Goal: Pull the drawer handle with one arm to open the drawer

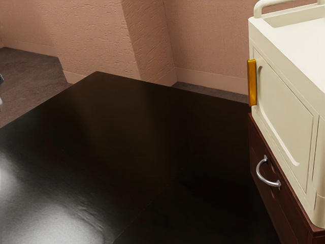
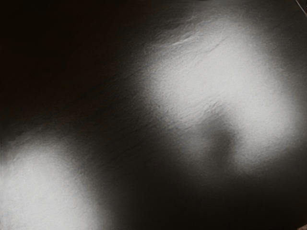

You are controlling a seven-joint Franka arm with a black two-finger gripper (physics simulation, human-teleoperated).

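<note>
At lower right the drawer (image 1: pixel 285 206) looks shut, handle (image 1: pixel 259 173) untouched, all pulling left; my gripper's state I cannot tell.

Open running across the dark tabletop (image 1: pixel 127 152), clear right up to the drawer front (image 1: pixel 271 190)! Over it, the cream cabinet (image 1: pixel 287 109) blocks the way, its amber handle (image 1: pixel 252 83) jutting out.

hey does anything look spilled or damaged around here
Nothing stands out. The pale patches on the glossy black tabletop look like reflected light rather than spills, and the curved silver metal handle looks intact.
</note>
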